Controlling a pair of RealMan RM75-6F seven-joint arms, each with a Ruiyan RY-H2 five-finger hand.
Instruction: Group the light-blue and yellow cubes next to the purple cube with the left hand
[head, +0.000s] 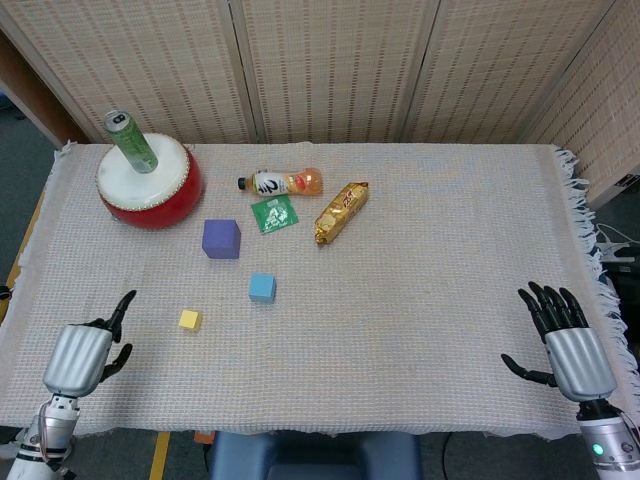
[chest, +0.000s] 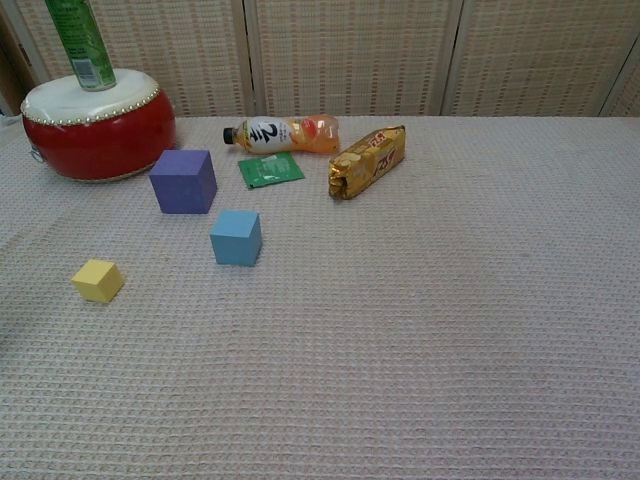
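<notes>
Cubes: purple cube (head: 221, 239) sits near the red drum (head: 150, 183); light-blue cube (head: 262, 288) lies apart from it toward the near edge; yellow cube (head: 189, 320) lies further out again, nearest the left side. None touch, so no grouping is done yet.
Left hand: left hand (head: 80, 357) hangs over the near-left edge of the cloth (head: 430, 260), back of the hand to the camera, holding nothing. One finger points toward the yellow cube; how the rest lie I cannot tell. Judged the start of a reach, yellow cube being the closest target.
Right hand: right hand (head: 570, 340) is parked at the near-right edge, fingers spread, empty, well apart from all cubes. Task names the left hand only, so this placement keeps it clear.
Clutter: bottle (head: 282, 182), green packet (head: 274, 214) and gold snack bar (head: 341, 211) lie beyond and to the right of the purple cube; a green can (head: 131, 141) stands tilted on the drum.
Free side: near and left faces of the purple cube are open, so I judge both cubes best brought in from there.
Chest view: shows all three cubes, neither hand.
</notes>
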